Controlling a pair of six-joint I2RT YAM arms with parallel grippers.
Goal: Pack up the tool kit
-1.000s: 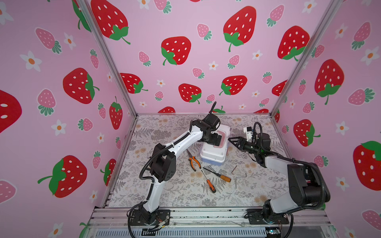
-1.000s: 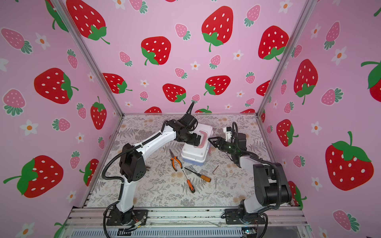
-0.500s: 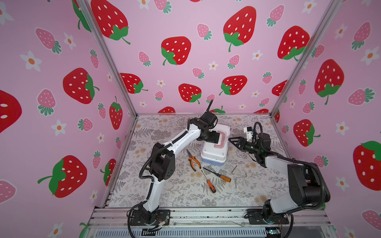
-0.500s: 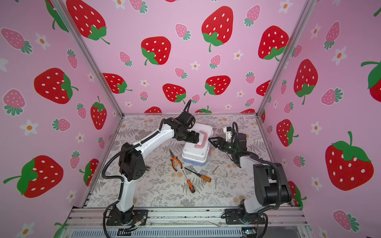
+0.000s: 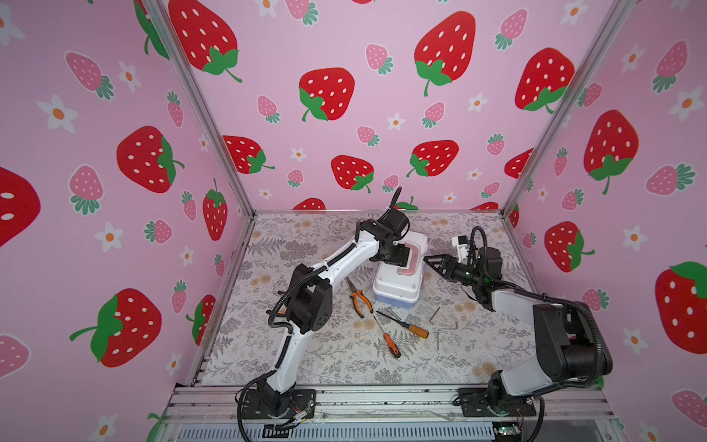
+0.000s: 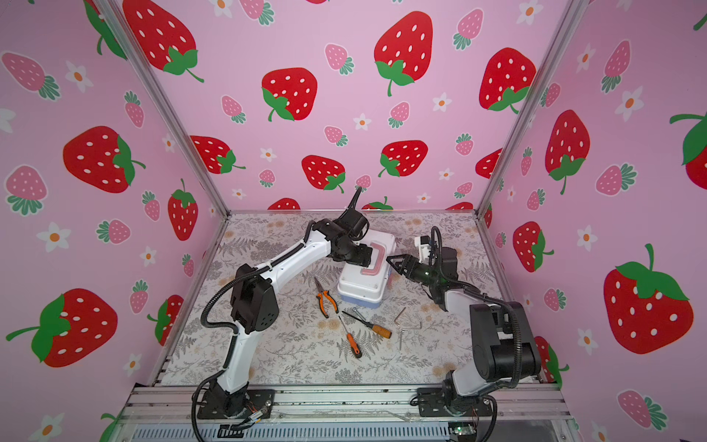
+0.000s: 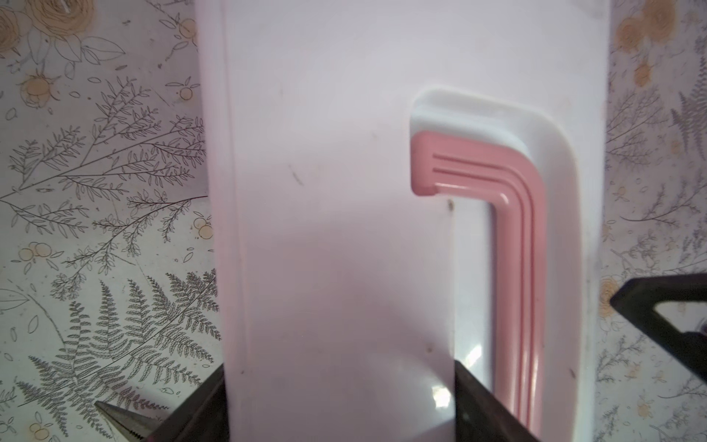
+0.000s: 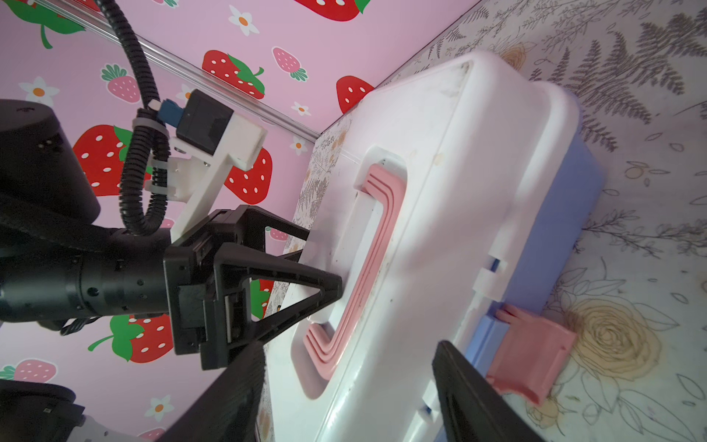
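the flowery table (image 5: 336, 359) is the biggest thing here. the tool kit (image 5: 398, 287) sits near the middle of it, toward the back wall. its white lid is down on the blue base, and the pink handle (image 5: 410, 260) lies flat on top. the left gripper (image 5: 398, 263) is right over the lid. its two fingers (image 7: 482, 405) are spread apart, one by the lid's outer edge and one in the dip by the handle (i cannot tell if they squeeze the lid). the right gripper (image 5: 428, 261) is just beside the kit, on the side with the pink latch (image 8: 531, 356). its fingers are spread too and hold nothing. in front of the kit lie orange pliers (image 5: 359, 302), two orange screwdrivers (image 5: 406, 326) and two small bent metal keys (image 5: 435, 315).
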